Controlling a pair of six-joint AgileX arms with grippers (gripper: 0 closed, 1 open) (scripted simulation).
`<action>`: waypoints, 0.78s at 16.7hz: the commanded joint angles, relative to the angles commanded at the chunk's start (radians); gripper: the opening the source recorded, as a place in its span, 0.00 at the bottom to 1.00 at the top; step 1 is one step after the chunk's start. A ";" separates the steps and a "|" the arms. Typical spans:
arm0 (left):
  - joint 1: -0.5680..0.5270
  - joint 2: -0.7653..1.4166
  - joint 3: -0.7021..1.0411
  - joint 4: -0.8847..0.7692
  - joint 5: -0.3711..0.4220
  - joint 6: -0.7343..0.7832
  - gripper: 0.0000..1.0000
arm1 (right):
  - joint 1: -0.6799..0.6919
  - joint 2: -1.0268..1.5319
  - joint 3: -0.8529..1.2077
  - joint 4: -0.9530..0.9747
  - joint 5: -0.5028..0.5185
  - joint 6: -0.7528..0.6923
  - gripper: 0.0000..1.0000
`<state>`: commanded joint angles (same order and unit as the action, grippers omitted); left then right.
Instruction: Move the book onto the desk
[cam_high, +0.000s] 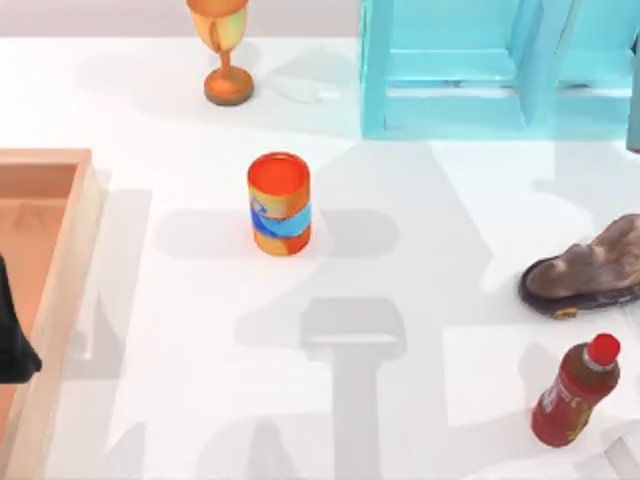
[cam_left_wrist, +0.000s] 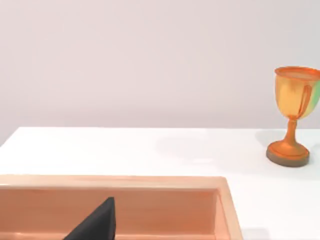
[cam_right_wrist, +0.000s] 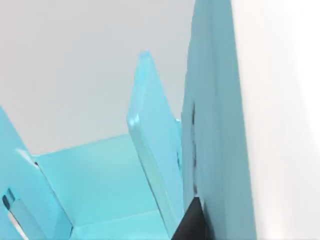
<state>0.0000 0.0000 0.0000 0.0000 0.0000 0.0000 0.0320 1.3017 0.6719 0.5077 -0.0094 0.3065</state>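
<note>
- Since no book is seen lying on the white desk (cam_high: 450, 200), the task is judged to be barely begun.
- A darker teal slab, taken to be the book (cam_right_wrist: 215, 125), stands upright in the cyan shelf unit (cam_high: 450, 70).
- The right gripper (cam_right_wrist: 192, 220) is right at it; whether it is spread or pinching cannot be told.
- The left gripper (cam_left_wrist: 95, 225) is parked over the wooden tray (cam_high: 60, 260), and its state cannot be told either.
- Bringing it over the desk and laying down are judged to be left.

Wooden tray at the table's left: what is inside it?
Inside the wooden tray, the dark tip of the left pincer hangs over its bare wooden floor. Whatever lies under the pincer is covered.
</note>
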 joint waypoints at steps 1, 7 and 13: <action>0.000 0.000 0.000 0.000 0.000 0.000 1.00 | 0.053 0.031 0.002 -0.007 0.039 -0.048 0.00; 0.000 0.000 0.000 0.000 0.000 0.000 1.00 | 0.513 0.234 0.041 -0.026 0.374 -0.445 0.00; 0.000 0.000 0.000 0.000 0.000 0.000 1.00 | 1.032 0.401 0.094 -0.020 0.757 -0.897 0.00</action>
<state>0.0000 0.0000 0.0000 0.0000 0.0000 0.0000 1.0642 1.7028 0.7661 0.4881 0.7475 -0.5902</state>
